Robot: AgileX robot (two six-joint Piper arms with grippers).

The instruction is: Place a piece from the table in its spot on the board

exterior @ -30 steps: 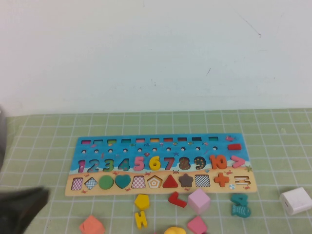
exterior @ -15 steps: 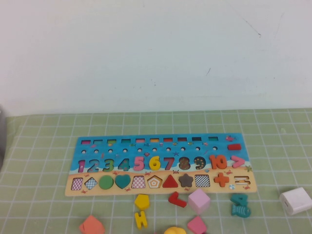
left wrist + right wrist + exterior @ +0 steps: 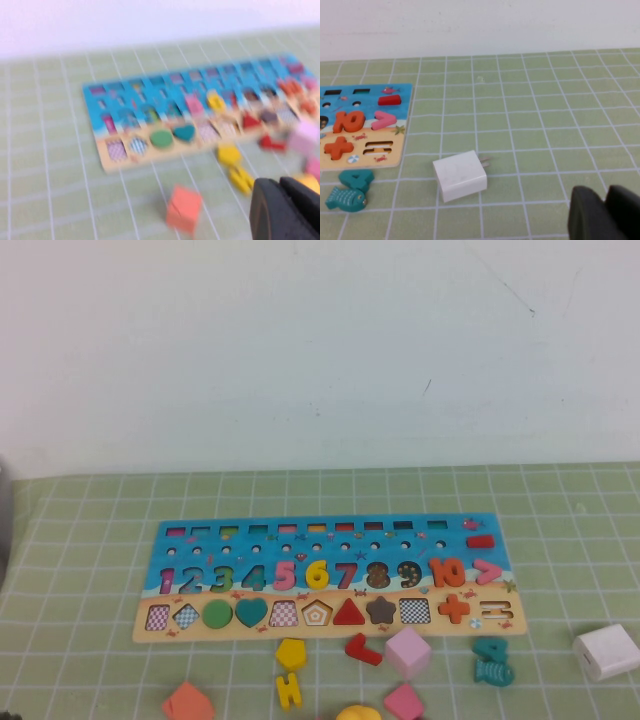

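The piece, a yellow numeral 6, lies in its slot on the board between the pink 5 and the pink 7. In the left wrist view the piece shows blurred on the board. My left gripper is shut with nothing in it, hovering over the table nearer to me than the board, by the loose pieces. My right gripper is shut and empty above the mat, right of the board's end. Neither gripper shows in the high view.
Loose pieces lie in front of the board: a yellow pentagon, a yellow ladder-like piece, an orange block, a red piece, a pink cube and a teal fish. A white charger sits at the right.
The dark left arm at the lower left of the high view a second ago has drawn back out of that view. The board and loose pieces have not moved.
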